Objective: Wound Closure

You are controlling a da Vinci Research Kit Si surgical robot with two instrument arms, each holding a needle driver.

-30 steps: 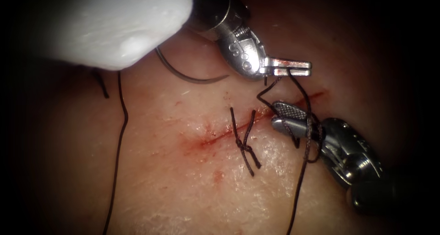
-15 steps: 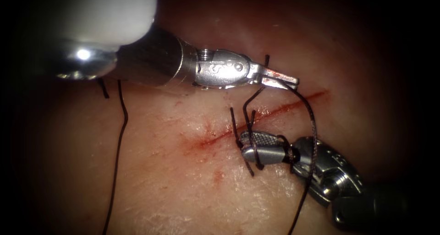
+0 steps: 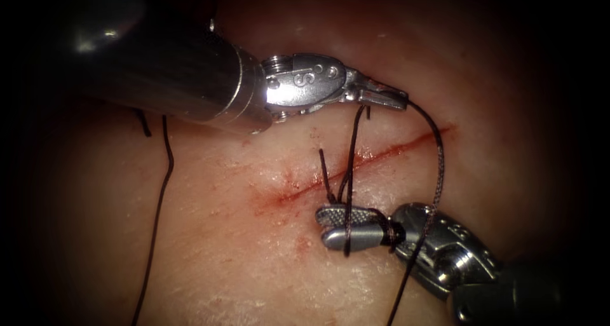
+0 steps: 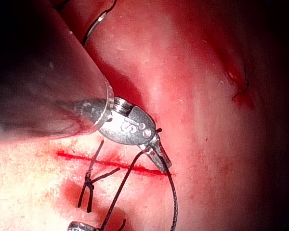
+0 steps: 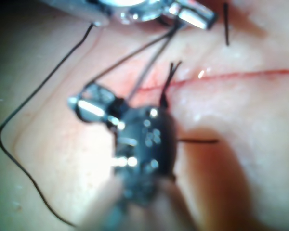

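My left tool's jaws (image 3: pixel 384 98) (image 4: pixel 161 159) hover over the right part of the cut (image 3: pixel 387 150) and are shut on the dark thread (image 3: pixel 438 161). From there one strand arcs right and down past my right tool's wrist. Another strand (image 3: pixel 352 154) drops straight across my right tool's jaws (image 3: pixel 330 227), which stand open just below the cut. Thread is looped around this tool's neck (image 3: pixel 393 229). The tied stitch's ends (image 3: pixel 324 167) (image 4: pixel 89 185) stick up beside those jaws. The curved needle (image 4: pixel 98 21) lies free on the tissue, held by neither tool.
A long loose strand of thread (image 3: pixel 159 199) runs down the tissue left of the cut. Red fluid (image 3: pixel 273 199) stains the cut's left end. The left tool's thick shaft (image 3: pixel 165 78) lies across the tissue above the cut.
My right tool moved left and down across the cut to the tied stitch, thread still looped around it. The left tool swung to lie level, now covering the needle, and kept its hold on the thread.
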